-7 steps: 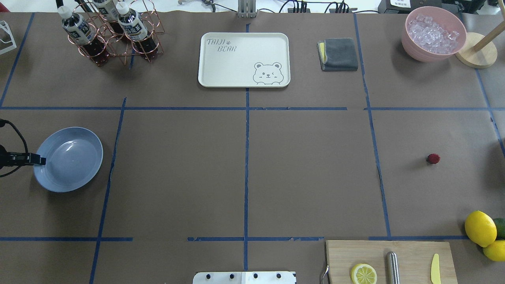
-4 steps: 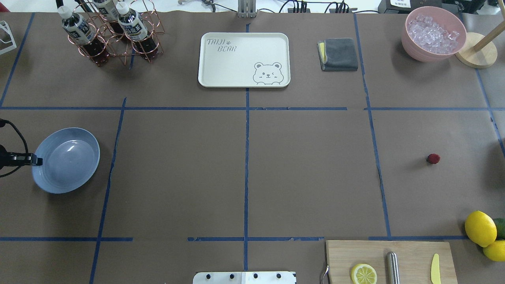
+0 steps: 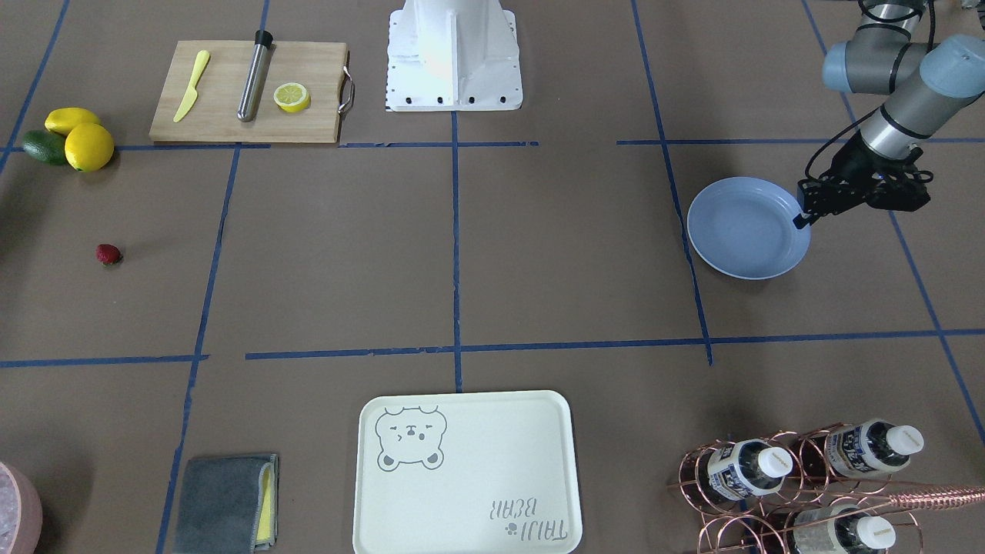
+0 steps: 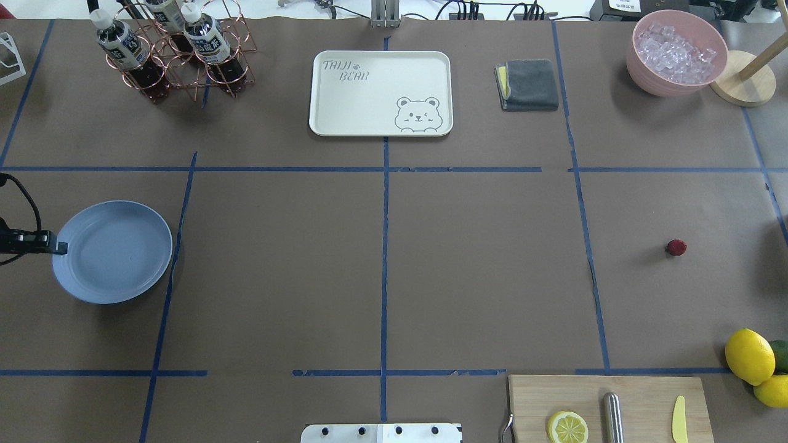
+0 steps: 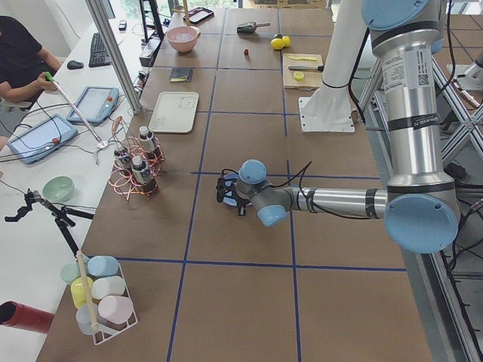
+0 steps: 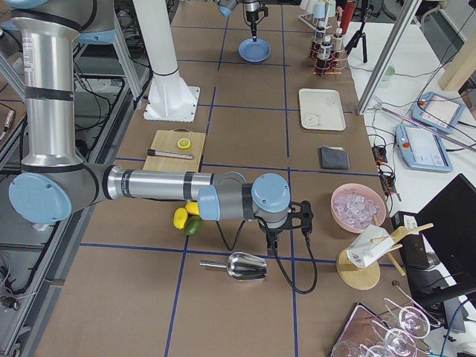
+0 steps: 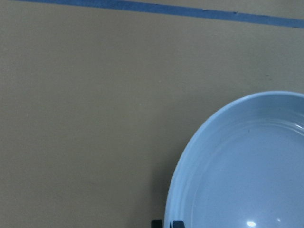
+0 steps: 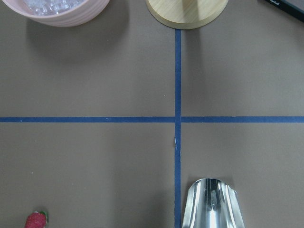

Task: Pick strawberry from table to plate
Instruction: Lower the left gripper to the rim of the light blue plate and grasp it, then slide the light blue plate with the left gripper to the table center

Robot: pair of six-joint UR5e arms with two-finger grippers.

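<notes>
Two tools: left tool (image 3: 799,221) pinches plate (image 3: 742,231) rim; right tool (image 6: 272,250) open. Strawberry (image 8: 36,220) near right tool, unpicked; next: reach, grasp.

Plate held up far left; on table (image 4: 480,277), strawberry (image 4: 675,247) far right, tray (image 4: 369,104) behind at centre

The strawberry (image 4: 676,247) stands on bare table (image 4: 480,271), with the lemons (image 4: 749,355) well apart. The left gripper (image 4: 60,248) occupies the plate (image 4: 117,255)'s outer rim; the remaining rim is open.
</notes>
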